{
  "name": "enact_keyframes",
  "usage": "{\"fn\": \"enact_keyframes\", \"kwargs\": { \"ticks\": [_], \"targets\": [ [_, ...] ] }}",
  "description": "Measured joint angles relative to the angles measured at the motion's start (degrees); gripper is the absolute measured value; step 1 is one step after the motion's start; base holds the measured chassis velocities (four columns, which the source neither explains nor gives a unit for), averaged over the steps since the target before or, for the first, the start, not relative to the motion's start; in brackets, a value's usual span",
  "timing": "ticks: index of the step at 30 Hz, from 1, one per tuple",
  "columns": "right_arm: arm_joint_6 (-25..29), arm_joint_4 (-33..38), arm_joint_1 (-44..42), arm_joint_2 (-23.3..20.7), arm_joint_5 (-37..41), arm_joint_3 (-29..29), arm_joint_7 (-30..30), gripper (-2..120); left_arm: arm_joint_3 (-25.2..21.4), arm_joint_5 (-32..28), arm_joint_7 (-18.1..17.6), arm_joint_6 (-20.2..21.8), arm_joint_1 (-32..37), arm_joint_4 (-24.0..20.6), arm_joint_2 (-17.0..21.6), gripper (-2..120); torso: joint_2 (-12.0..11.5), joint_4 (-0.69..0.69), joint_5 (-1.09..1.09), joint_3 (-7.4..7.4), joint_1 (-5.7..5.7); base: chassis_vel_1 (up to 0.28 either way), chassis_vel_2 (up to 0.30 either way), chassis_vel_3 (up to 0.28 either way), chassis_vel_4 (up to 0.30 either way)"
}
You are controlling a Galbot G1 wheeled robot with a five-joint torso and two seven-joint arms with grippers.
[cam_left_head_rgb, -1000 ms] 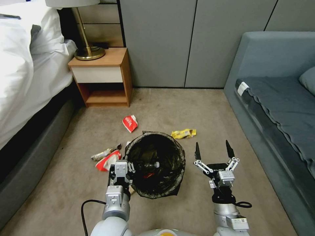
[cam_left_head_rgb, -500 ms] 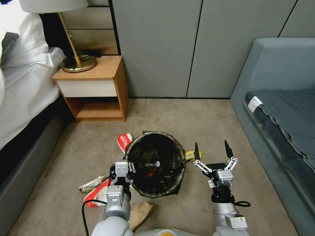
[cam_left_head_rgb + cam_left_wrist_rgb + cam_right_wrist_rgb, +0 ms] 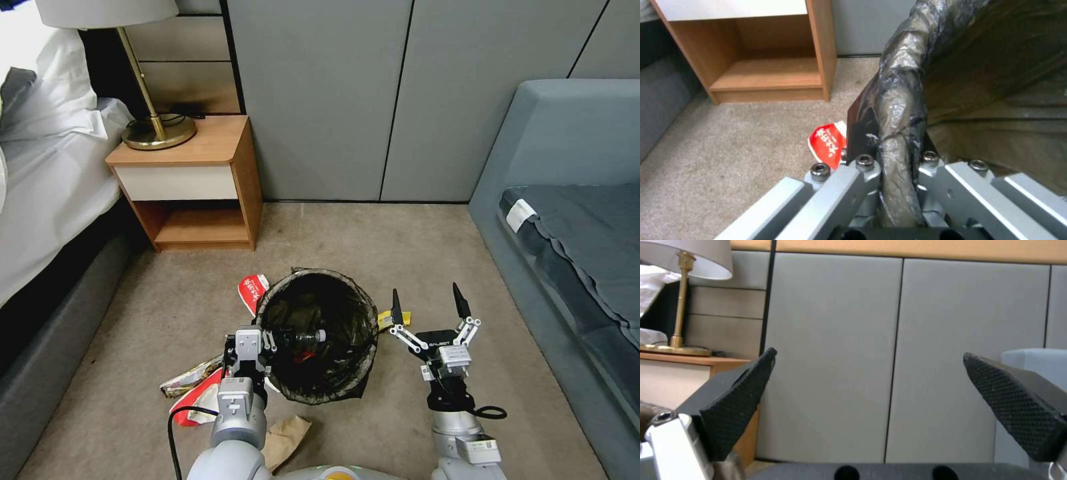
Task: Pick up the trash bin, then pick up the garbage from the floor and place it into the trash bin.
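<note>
Head view: trash bin (image 3: 316, 333) (left gripper (image 3: 265, 340) clamping rim) hides yellow wrapper (image 3: 385, 320)

Even, soft overhead room light, no hard shadows on the beige short-pile carpet (image 3: 373, 247). Head view is sharp, with mild wide-angle bowing: the grey wall panel seams (image 3: 399, 100) splay outward toward 12 o'clock. White bedding (image 3: 40, 167) at 9 o'clock is near blown out. The open shelf of the wooden nightstand (image 3: 200, 220) sits in shade. Inside the round bin's dark liner bag (image 3: 313, 333) it is very dark, with little detail. Left wrist view is soft and blocky; glare streaks on the crinkled liner rim (image 3: 900, 100). Right wrist view: the black textured fingertips (image 3: 735, 396) are in close focus, the wall behind slightly soft, with a warm cast at 12 o'clock.
</note>
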Motion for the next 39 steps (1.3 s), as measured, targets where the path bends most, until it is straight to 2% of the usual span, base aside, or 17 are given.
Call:
{"fn": "enact_keyframes", "kwargs": {
  "ticks": [10, 18, 22, 24, 26, 30, 39],
  "targets": [
    [-3.4, -0.9, 4.4, -0.7, 0.7, 0.7, 0.7, 100, -0.3, -0.3, 0.0, -0.1, 0.1, -0.5, 0.2, 0, 0.0, 0.00, 0.00, 0.00, 0.00, 0.000, 0.000, 0.000, 0.000],
    [-10.4, -2.3, 9.2, -1.5, 4.6, 1.0, 2.4, 100, -1.6, -0.5, -0.2, -0.5, 0.2, -0.7, 0.3, 0, 0.0, 0.00, 0.00, 0.00, 0.00, 0.000, 0.000, 0.000, 0.000],
    [-18.3, -2.7, 11.1, -2.0, 6.9, 0.4, 3.6, 100, -2.6, -1.3, -0.5, -0.7, 0.1, -1.0, 0.3, 0, 0.0, 0.00, 0.00, 0.00, 0.00, 0.000, 0.000, 0.000, 0.000],
    [-19.5, -2.8, 11.4, -2.1, 7.1, 0.3, 3.9, 100, -2.6, -1.4, -0.5, -0.8, 0.1, -1.0, 0.3, 0, 0.0, 0.00, 0.00, 0.00, 0.00, 0.000, 0.000, 0.000, 0.000],
    [-23.7, -4.6, 13.1, -2.4, 7.5, -0.1, 4.9, 100, -2.8, -1.5, -0.5, -0.9, 0.2, -1.0, 0.1, 0, 0.0, 0.00, 0.00, 0.00, 0.00, 0.000, 0.000, 0.000, 0.000],
    [-27.6, -7.6, 14.8, -3.1, 7.5, -0.5, 4.8, 100, -2.8, -1.5, -0.6, -1.0, 0.2, -1.0, 0.0, 0, 0.0, 0.00, 0.00, 0.00, 0.00, 0.000, 0.000, 0.000, 0.000],
    [-32.1, -16.1, 17.4, -3.6, 8.0, -2.2, 4.1, 100, -2.6, -1.2, -0.6, -1.0, 0.5, -0.8, -0.1, 0, 0.0, 0.00, 0.00, 0.00, 0.00, 0.000, 0.000, 0.000, 0.000]
  ]
}}
